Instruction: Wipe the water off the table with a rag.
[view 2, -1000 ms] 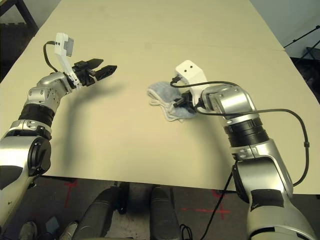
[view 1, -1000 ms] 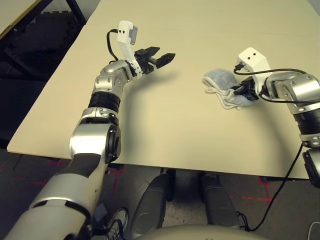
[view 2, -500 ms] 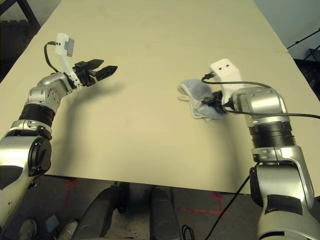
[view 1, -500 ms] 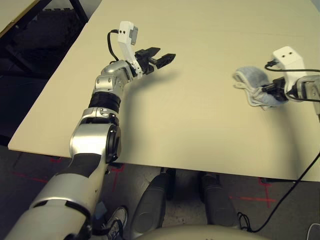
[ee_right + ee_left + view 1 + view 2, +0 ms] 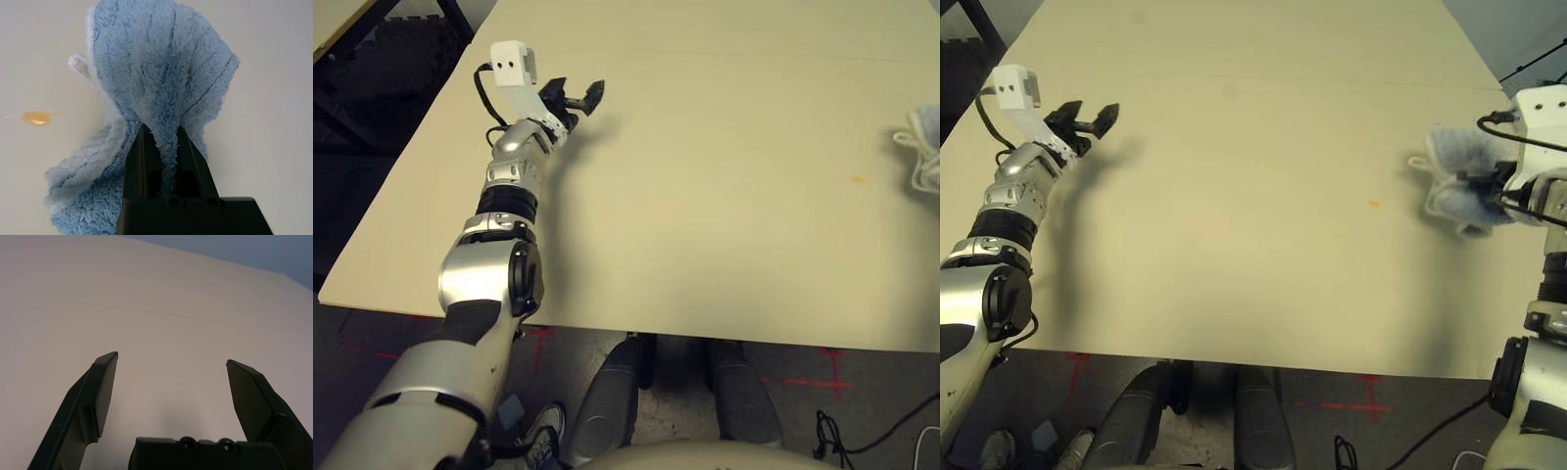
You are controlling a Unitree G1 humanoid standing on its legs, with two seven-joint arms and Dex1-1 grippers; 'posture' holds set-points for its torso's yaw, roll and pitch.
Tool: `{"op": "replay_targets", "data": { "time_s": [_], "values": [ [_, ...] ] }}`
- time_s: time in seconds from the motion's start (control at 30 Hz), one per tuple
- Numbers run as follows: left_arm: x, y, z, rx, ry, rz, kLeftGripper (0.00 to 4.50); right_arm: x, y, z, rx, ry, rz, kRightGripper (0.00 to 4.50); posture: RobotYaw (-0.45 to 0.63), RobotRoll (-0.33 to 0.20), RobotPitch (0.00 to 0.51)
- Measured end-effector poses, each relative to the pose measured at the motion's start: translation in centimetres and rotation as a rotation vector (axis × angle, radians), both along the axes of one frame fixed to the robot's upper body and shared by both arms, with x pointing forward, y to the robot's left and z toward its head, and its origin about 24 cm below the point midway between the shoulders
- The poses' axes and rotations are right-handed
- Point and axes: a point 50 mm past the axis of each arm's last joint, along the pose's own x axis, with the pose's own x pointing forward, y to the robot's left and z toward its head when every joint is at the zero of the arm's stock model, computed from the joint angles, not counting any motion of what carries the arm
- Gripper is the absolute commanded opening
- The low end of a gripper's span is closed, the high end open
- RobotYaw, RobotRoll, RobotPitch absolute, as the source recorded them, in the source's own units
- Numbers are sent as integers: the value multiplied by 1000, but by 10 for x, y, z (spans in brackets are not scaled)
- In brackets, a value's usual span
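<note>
R hand (image 5: pixel 167 132) pinching rag (image 5: pixel 164 63), prob. lifted, at surface's (image 5: pixel 1253 294) 3 o'clock. L hand (image 5: pixel 172 357) wide, empty, 10 o'clock. Water (image 5: pixel 1374 204) just off rag, 9 o'clock of it. We're mid-wipe, we'd say; next: rag down, over drop.

Red tape marks (image 5: pixel 808 382) line the floor (image 5: pixel 1234 446) nearer the robot's body than the left gripper (image 5: pixel 574 102), beside a black cable (image 5: pixel 837 441).

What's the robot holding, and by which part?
The rag, pinched by a bunched fold near its middle between the right gripper's fingers.
</note>
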Motion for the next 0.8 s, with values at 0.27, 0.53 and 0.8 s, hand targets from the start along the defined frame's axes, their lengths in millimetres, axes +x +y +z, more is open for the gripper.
{"op": "replay_targets", "data": {
  "time_s": [0.27,0.53,0.8],
  "values": [
    [1,-5,-5,-8,14,-9,4500,10,17,-24,72,43,50,96,-151,0,250],
    [2,-9,1,-9,-1,-24,4500,30,54,-34,71,108,207,96,-142,0,259],
    [2,-10,2,-10,-5,-31,4500,41,77,-33,93,119,296,96,-138,0,261]
  ]
}}
